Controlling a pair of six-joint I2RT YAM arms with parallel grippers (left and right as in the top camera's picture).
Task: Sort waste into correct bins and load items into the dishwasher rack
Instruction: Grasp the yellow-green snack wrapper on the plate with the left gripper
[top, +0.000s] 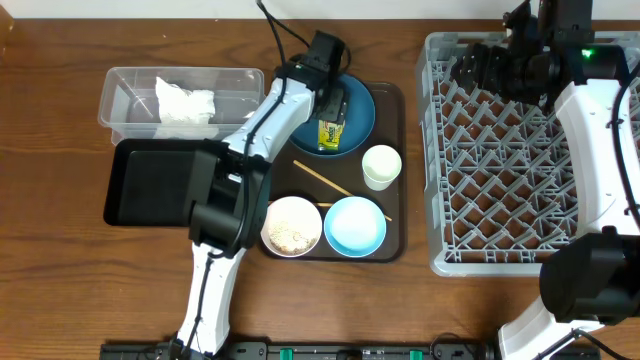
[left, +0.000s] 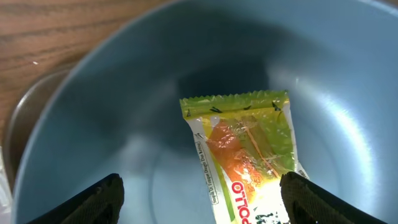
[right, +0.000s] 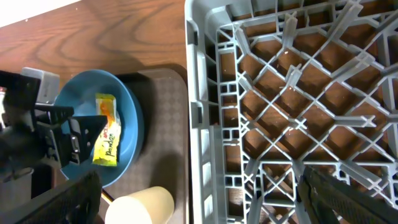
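Observation:
The yellow-green-orange snack wrapper (top: 329, 133) lies in the large dark blue dish (top: 358, 108). My left gripper (top: 328, 100) hovers over the dish, open and holding nothing. In the left wrist view the wrapper (left: 245, 149) lies between the spread jaws of that gripper (left: 202, 200), close to the right finger (left: 311, 199). My right gripper (top: 480, 68) hangs open over the far left part of the grey dishwasher rack (top: 520, 150). In its own wrist view it (right: 199, 199) straddles the rack wall (right: 196, 112). Crumpled white tissue (top: 185, 105) lies in the clear tub (top: 125, 100).
The black tray (top: 150, 185) sits in front of the tub. The brown serving tray (top: 392, 245) carries a white cup (top: 381, 166), a white bowl with rice (top: 291, 226), a light blue bowl (top: 355, 225) and chopsticks (top: 322, 180).

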